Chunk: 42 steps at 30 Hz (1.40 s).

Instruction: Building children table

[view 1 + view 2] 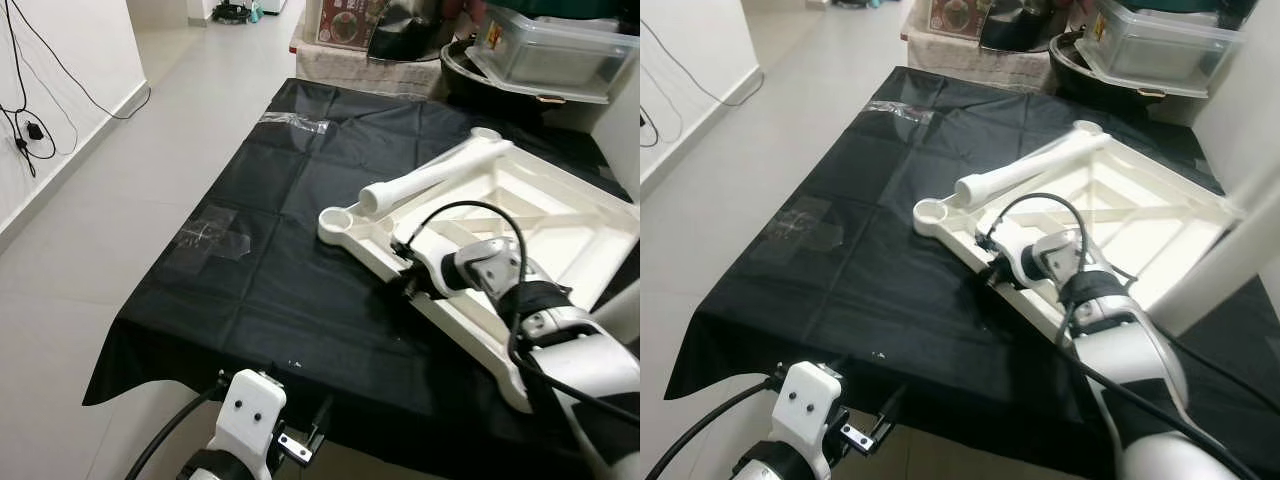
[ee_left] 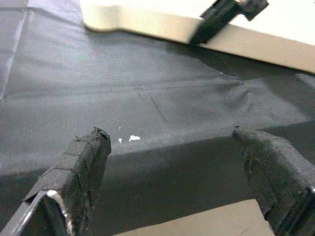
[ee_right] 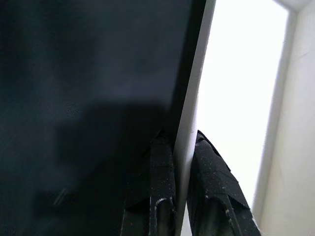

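Nearest the robot, the left gripper (image 2: 172,162) hangs just past the near edge of the black sheet (image 1: 270,260), its two taped fingers (image 2: 78,167) spread wide with nothing between them. Two small white specks sit on the sheet close to that near edge.

Farther in, the right gripper (image 1: 992,268) is pinched narrow on the near rim of the one white tabletop (image 1: 560,230), which lies upside down toward the sheet's right edge. In the right wrist view the two black fingers (image 3: 162,187) stand one on each side of the thin white rim, touching it. One round leg socket (image 1: 336,219) shows at the tabletop's nearest left corner, and a second socket (image 1: 486,133) at its far corner. One white table leg (image 1: 425,178) lies tilted across the tabletop's far left rim, between those two sockets.

The sheet covers a flat surface and drapes over its near edge. Two patches of clear tape (image 1: 215,232) are stuck on it, one near the left edge and one (image 1: 295,122) by the far left corner.

Beyond the far edge sit one clear plastic bin (image 1: 550,50) on a dark round basin (image 1: 480,75), with a patterned box beside them. The floor (image 1: 130,200) is pale tile, and a white wall (image 1: 60,90) on the left carries black cables.
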Available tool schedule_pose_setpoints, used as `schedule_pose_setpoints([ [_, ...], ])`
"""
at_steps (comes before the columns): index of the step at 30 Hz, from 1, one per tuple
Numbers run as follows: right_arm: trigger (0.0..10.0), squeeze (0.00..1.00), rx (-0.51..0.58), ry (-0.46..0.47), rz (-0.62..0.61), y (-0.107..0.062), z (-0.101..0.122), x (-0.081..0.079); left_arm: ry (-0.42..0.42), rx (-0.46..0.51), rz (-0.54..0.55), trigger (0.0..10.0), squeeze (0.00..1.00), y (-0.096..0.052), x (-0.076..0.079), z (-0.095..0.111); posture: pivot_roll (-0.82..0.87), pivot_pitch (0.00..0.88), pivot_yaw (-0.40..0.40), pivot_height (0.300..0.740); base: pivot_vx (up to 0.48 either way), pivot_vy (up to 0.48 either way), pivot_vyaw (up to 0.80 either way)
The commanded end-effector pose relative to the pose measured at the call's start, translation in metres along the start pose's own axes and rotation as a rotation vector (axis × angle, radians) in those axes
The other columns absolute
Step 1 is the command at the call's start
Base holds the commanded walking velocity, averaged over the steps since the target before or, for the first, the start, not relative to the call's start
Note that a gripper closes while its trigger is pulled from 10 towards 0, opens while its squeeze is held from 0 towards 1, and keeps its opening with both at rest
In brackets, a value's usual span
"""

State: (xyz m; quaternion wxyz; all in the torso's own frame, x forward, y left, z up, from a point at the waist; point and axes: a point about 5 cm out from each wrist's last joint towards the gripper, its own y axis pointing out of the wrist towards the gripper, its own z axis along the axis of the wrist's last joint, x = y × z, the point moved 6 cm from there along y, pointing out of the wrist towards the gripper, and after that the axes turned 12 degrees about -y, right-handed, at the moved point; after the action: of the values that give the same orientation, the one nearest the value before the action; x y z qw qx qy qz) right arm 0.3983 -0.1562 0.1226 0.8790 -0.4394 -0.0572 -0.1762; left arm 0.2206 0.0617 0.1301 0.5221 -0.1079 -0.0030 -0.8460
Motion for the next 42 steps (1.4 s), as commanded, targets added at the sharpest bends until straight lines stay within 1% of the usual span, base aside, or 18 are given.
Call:
schedule_pose_setpoints([
  [1,0.0,0.0,0.005,-0.075,0.236,0.02,0.002,-0.037,-0.014,-0.017,-0.009,10.0,0.0,0.0,0.001,-0.006,0.19,0.125,-0.121,0.74,0.0,0.0,0.0],
  [3,0.0,0.0,0.005,-0.075,0.236,0.02,0.002,-0.037,-0.014,-0.017,-0.009,10.0,0.0,0.0,0.001,-0.006,0.19,0.125,-0.121,0.74,0.0,0.0,0.0],
  [7,0.0,0.0,0.072,-0.116,0.373,0.015,0.007,-0.055,-0.003,-0.017,-0.008,10.0,0.0,0.005,-0.003,-0.007,0.19,0.089,-0.117,0.74,0.0,0.0,0.0],
  [11,0.0,0.0,0.082,-0.136,0.393,0.015,0.009,-0.057,0.0,-0.017,-0.008,10.0,0.0,0.006,-0.005,-0.007,0.19,0.085,-0.117,0.74,0.0,0.0,0.0],
  [13,0.0,0.0,0.04,-0.219,0.461,0.009,0.0,-0.064,0.006,-0.015,-0.002,10.0,0.0,0.009,-0.008,-0.008,0.2,0.073,-0.122,0.74,0.0,0.0,0.0],
  [14,0.0,0.0,0.04,-0.219,0.461,0.009,0.0,-0.064,0.006,-0.015,-0.002,10.0,0.0,0.009,-0.008,-0.008,0.2,0.073,-0.122,0.74,0.0,0.0,0.0],
  [15,0.0,0.0,-0.013,-0.268,0.479,0.006,-0.009,-0.065,0.008,-0.014,0.0,10.0,0.0,0.01,-0.01,-0.008,0.19,0.062,-0.123,0.74,0.0,0.0,0.0],
  [17,0.0,0.0,-0.013,-0.268,0.479,0.006,-0.009,-0.065,0.008,-0.014,0.0,10.0,0.0,0.01,-0.01,-0.008,0.19,0.062,-0.123,0.74,0.0,0.0,0.0],
  [18,0.0,0.0,-0.046,-0.293,0.485,0.004,-0.015,-0.065,0.009,-0.013,0.001,10.0,0.0,0.011,-0.01,-0.009,0.19,0.06,-0.122,0.74,0.0,0.0,0.0],
  [30,0.0,0.0,-0.11,-0.354,0.476,-0.004,-0.024,-0.059,0.011,-0.011,0.002,10.0,0.0,0.013,-0.012,-0.012,0.19,0.039,-0.127,0.74,0.0,0.0,0.0],
  [31,1.2,0.0,-0.123,-0.373,0.465,-0.004,-0.025,-0.058,0.01,-0.011,0.002,10.0,0.0,0.014,-0.012,-0.012,0.19,0.037,-0.127,0.74,0.0,0.0,0.0],
  [32,1.2,0.0,-0.123,-0.373,0.465,-0.004,-0.025,-0.058,0.01,-0.011,0.002,10.0,0.0,0.014,-0.012,-0.012,0.19,0.037,-0.127,0.74,0.0,0.0,0.0],
  [33,10.0,0.0,-0.136,-0.392,0.454,-0.005,-0.027,-0.056,0.011,-0.011,0.002,10.0,0.0,0.014,-0.013,-0.013,0.19,0.037,-0.125,0.74,0.0,0.0,0.0],
  [37,10.0,0.0,-0.157,-0.424,0.432,-0.007,-0.029,-0.052,0.011,-0.01,0.001,10.0,0.0,0.015,-0.013,-0.013,0.19,0.037,-0.128,0.74,0.0,0.0,0.0],
  [38,10.0,0.15,-0.167,-0.444,0.424,-0.009,-0.029,-0.049,0.01,-0.009,0.001,10.0,0.0,0.016,-0.014,-0.013,0.19,0.033,-0.129,0.74,0.0,0.0,0.0],
  [39,10.0,0.15,-0.167,-0.444,0.424,-0.009,-0.029,-0.049,0.01,-0.009,0.001,10.0,0.0,0.016,-0.014,-0.013,0.19,0.033,-0.129,0.74,0.0,0.0,0.0],
  [40,10.0,1.0,-0.169,-0.455,0.415,-0.011,-0.028,-0.047,0.011,-0.009,0.001,10.0,0.0,0.016,-0.014,-0.014,0.19,0.033,-0.129,0.74,0.0,0.0,0.0],
  [42,10.0,1.0,-0.151,-0.456,0.403,-0.016,-0.022,-0.041,0.013,-0.007,0.002,10.0,0.0,0.017,-0.015,-0.014,0.19,0.027,-0.127,0.74,0.0,0.0,0.0],
])
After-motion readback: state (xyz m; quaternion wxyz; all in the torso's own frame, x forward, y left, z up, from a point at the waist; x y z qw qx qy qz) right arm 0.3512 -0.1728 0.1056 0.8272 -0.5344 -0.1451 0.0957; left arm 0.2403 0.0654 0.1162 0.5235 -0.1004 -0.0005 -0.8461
